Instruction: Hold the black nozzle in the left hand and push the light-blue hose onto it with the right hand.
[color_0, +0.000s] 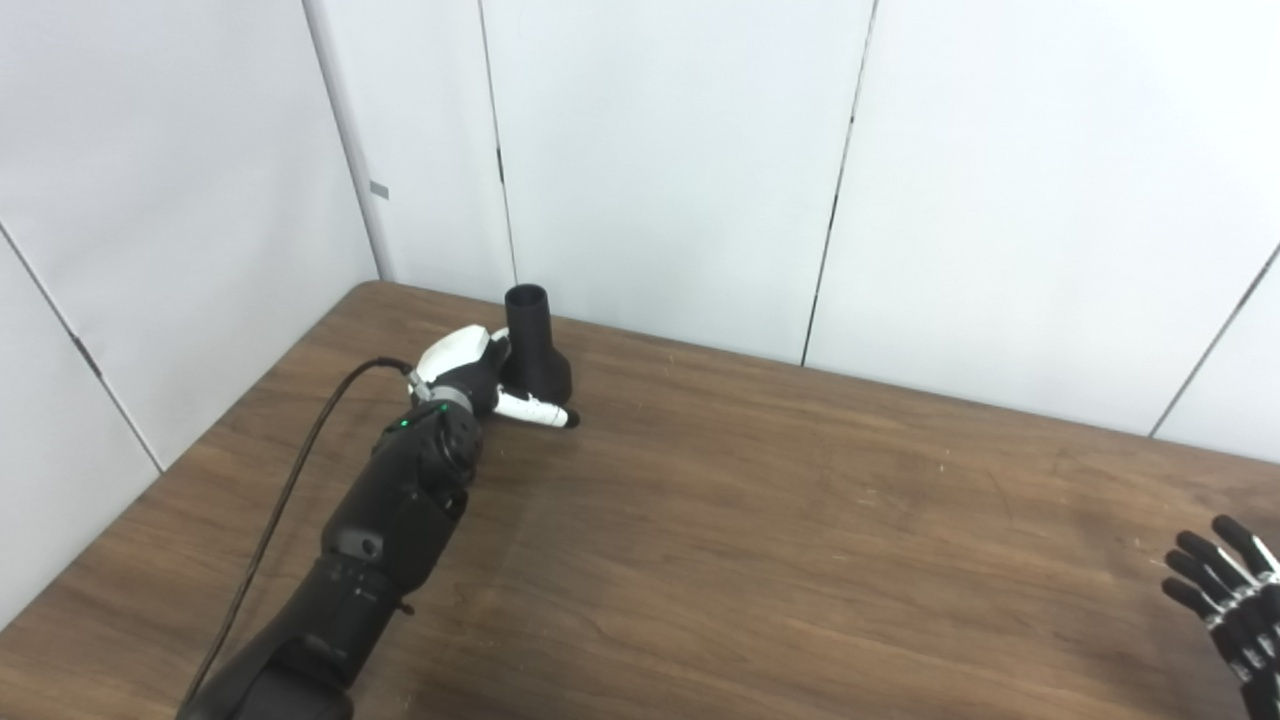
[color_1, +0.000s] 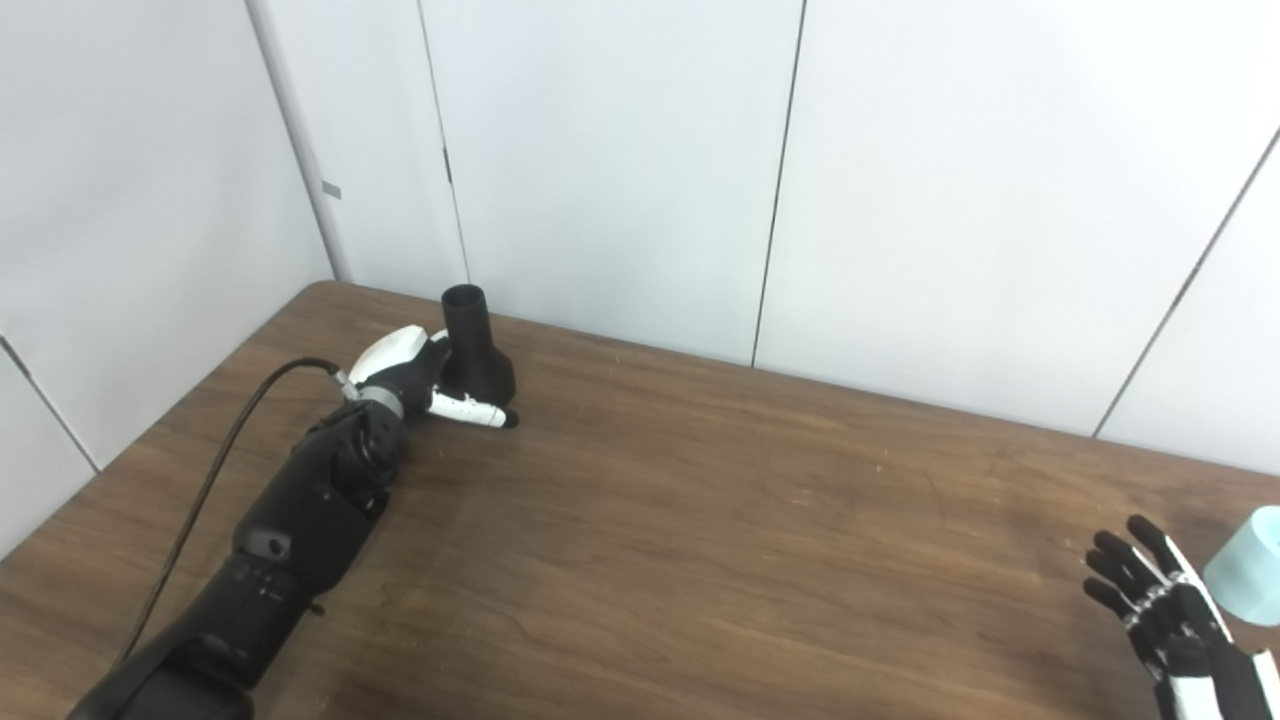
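Wooden tabletop (color_0: 760, 520) seen from above, with white wall panels (color_0: 680, 160) behind its far edge. The black nozzle (color_0: 535, 345) stands upright near the far left corner of the tabletop, its wide flared base down and its narrow round opening up. The left hand (color_0: 475, 380), reaching in from the near left edge, is at the nozzle's base: the white back of the hand lies against the nozzle's left side, and one white finger (color_0: 535, 410) extends along the tabletop in front of the base. Whether the hand actually grips the nozzle cannot be told from these views. A black cable (color_0: 300, 480) runs along the left arm. The right hand (color_1: 1165, 610) sits near the near right corner of the tabletop, open, its fingers spread and holding nothing. The light-blue hose (color_1: 1248, 565) shows only in the right eye view, as a pale cylindrical end at the right edge of the tabletop, just beside the right hand's fingers.
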